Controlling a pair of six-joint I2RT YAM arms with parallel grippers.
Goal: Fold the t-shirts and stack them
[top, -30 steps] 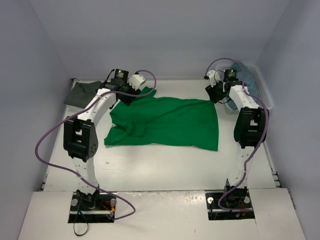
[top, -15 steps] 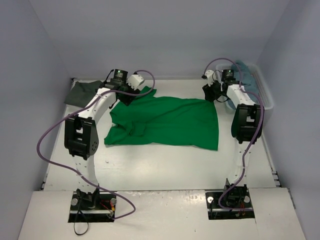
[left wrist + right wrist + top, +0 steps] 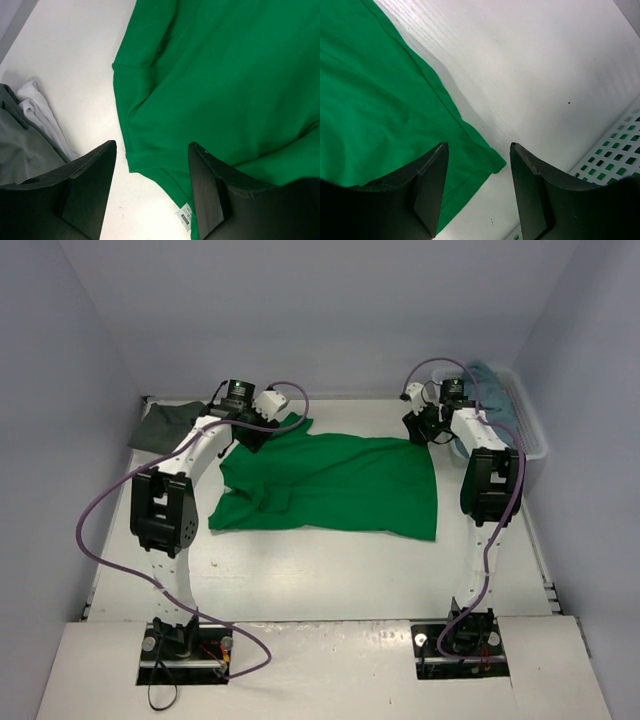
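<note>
At the tabletop's (image 3: 330, 575) far left corner lies the dark grey t-shirt (image 3: 158, 426), with a white t-shirt (image 3: 40, 112) just beside it. The left gripper (image 3: 152, 147) hangs over the far left edge of the green t-shirt (image 3: 340, 485), jaws partly open and empty. That shirt lies spread across the tabletop's middle. The right gripper (image 3: 479, 147) hovers above its far right corner, jaws partly open and empty, near the white lattice basket (image 3: 615, 152) that holds a teal-blue t-shirt (image 3: 492, 375).

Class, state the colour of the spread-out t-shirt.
The t-shirt is bright green, clearest in the top view.
</note>
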